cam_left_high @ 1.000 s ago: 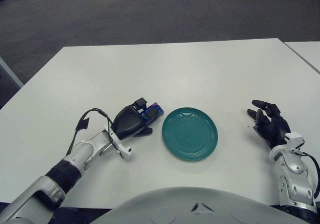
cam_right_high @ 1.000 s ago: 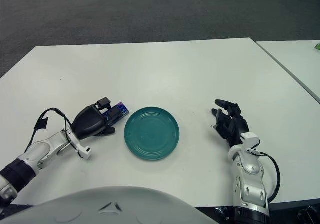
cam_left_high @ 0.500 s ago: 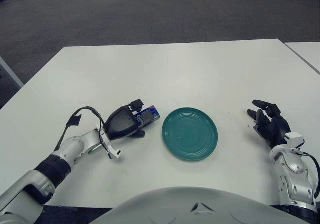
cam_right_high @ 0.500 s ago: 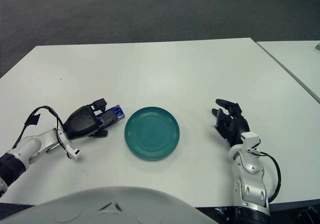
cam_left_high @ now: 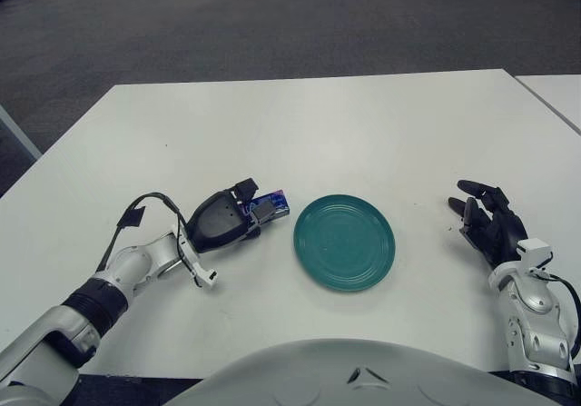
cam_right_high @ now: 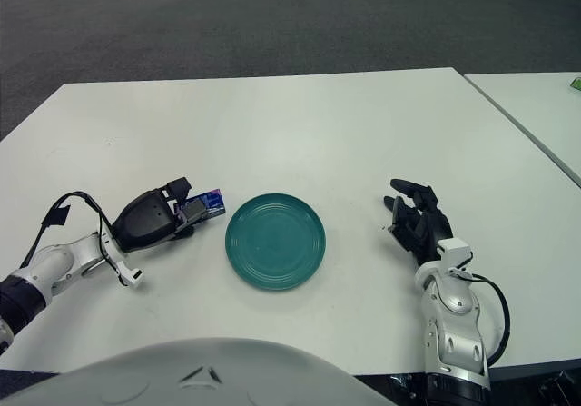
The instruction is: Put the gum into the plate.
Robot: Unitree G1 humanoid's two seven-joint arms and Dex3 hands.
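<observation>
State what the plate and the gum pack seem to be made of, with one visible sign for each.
Plate: probably plastic, matte teal; concentric moulded rings, even colour, no glaze shine. Gum pack, at the left hand fingertips: likely printed card or foil wrap; flat blue printed faces, slightly glossy. Neither is certain.

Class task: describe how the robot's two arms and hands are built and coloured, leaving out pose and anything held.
Both arms are silver-grey metal with black bands. The left hand has a smooth black shell and black fingers, and a black cable loops above its wrist. The right hand is black with jointed fingers, on a white wrist cuff, with a thin black cable alongside the forearm.
</observation>
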